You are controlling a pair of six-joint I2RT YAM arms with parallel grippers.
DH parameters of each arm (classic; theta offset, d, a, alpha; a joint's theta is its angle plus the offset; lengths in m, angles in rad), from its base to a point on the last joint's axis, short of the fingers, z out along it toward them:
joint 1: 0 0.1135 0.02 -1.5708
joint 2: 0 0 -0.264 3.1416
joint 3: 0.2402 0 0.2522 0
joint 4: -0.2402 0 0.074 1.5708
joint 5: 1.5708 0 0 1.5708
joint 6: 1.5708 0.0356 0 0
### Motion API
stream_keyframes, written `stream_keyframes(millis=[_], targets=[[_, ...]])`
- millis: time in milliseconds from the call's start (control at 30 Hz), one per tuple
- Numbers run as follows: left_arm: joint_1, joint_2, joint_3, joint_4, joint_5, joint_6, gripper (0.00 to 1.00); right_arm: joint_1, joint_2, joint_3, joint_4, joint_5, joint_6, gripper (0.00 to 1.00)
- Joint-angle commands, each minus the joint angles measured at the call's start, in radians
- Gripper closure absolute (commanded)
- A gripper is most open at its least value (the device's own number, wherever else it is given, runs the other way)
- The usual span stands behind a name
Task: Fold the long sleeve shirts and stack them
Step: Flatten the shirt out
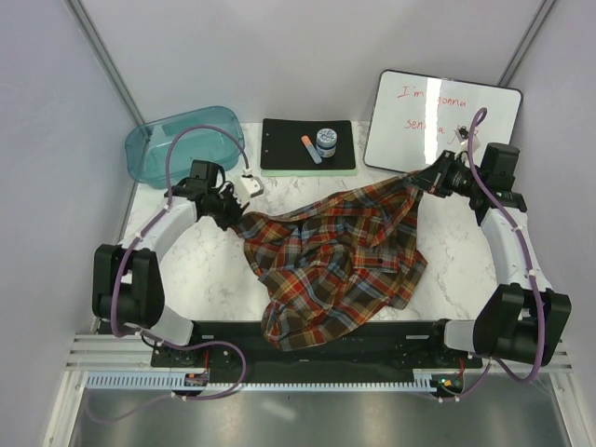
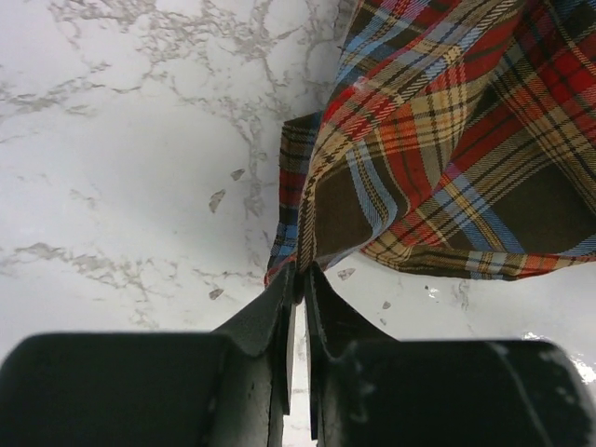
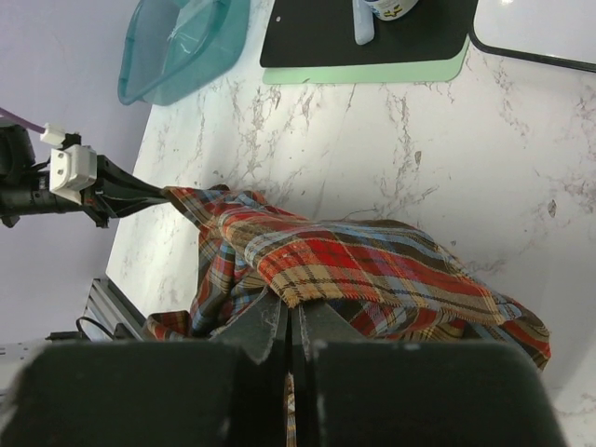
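One plaid long sleeve shirt [image 1: 335,261], checked in red, orange, brown and blue-grey, hangs stretched between my two grippers, and its lower part lies bunched on the marble table toward the front edge. At its left corner my left gripper [image 1: 235,216] holds a folded edge of the shirt [image 2: 447,140]. In the left wrist view only a thin slit shows between the jaws [image 2: 303,272], with cloth in the tips. At the right corner, below the whiteboard, my right gripper [image 1: 424,177] is shut on a hem of the shirt [image 3: 372,265]. That cloth drapes over its fingertips [image 3: 296,307].
A teal plastic bin [image 1: 182,142] stands at the back left. Next to it a black clipboard on a green pad [image 1: 307,168] carries a marker [image 1: 311,149] and a small jar [image 1: 326,140]. A whiteboard [image 1: 442,121] leans at the back right.
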Motion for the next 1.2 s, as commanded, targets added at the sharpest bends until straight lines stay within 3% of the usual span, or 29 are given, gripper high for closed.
stream_keyframes(millis=[0,400,600,667,700,800,867,1067,1167], targets=[[0.023,0.065,0.061,0.042,0.089,-0.019,0.85,0.009,0.012,0.015,0.062,-0.025,0.003,1.0],[0.089,0.159,0.065,0.037,0.177,0.073,0.53,0.013,0.038,0.045,0.065,-0.024,0.009,1.0],[0.097,0.24,0.088,0.036,0.219,0.072,0.5,0.013,0.038,0.048,0.062,-0.024,0.01,1.0],[0.099,0.252,0.099,0.031,0.23,0.064,0.53,0.013,0.036,0.048,0.062,-0.022,0.01,1.0],[0.1,0.256,0.102,0.029,0.242,0.063,0.66,0.013,0.035,0.049,0.063,-0.019,0.01,1.0],[0.122,0.234,0.123,0.023,0.263,0.029,0.92,0.013,0.029,0.063,0.066,-0.006,0.009,1.0],[0.145,0.191,0.171,0.016,0.262,-0.029,0.98,0.013,0.029,0.084,0.072,0.008,0.009,1.0],[0.162,0.004,0.387,0.009,0.164,-0.181,0.98,0.009,0.067,0.28,0.172,0.07,0.058,1.0],[0.162,-0.052,0.522,0.009,0.109,-0.244,0.98,0.004,0.108,0.46,0.224,0.106,0.095,1.0]])
